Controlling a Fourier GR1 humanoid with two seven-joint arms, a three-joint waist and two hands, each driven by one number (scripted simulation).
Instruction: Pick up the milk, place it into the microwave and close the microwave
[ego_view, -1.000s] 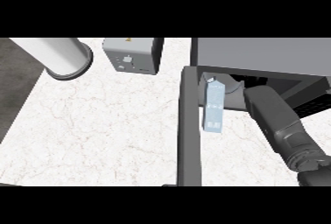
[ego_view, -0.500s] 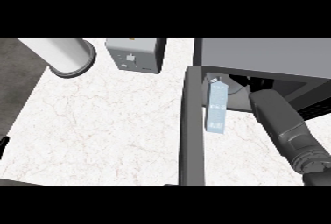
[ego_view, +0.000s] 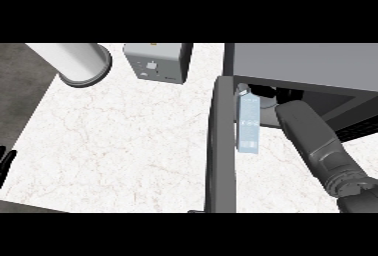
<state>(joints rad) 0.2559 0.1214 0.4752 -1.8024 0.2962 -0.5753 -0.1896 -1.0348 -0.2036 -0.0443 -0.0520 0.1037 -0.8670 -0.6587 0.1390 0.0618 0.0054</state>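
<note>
One milk carton (ego_view: 248, 122) at microwave (ego_view: 310, 65) mouth: light, stiff, tippy; grip mid-body. Right hand's fingers hidden, can't tell.

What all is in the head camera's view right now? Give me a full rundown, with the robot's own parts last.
Counter: one, white marbled, fills the middle and left.
Microwave: one, grey, upper right, open.
Microwave door: one, dark grey, swung out toward the camera, seen edge-on.
Milk: one, pale blue carton, just right of the door at the microwave's opening.
Cylinder: one, white, upper left.
Box: one, grey, top centre.
Right forearm: one, grey, reaching into the microwave; hand hidden.
Left hand: black fingers at the left edge.
</note>
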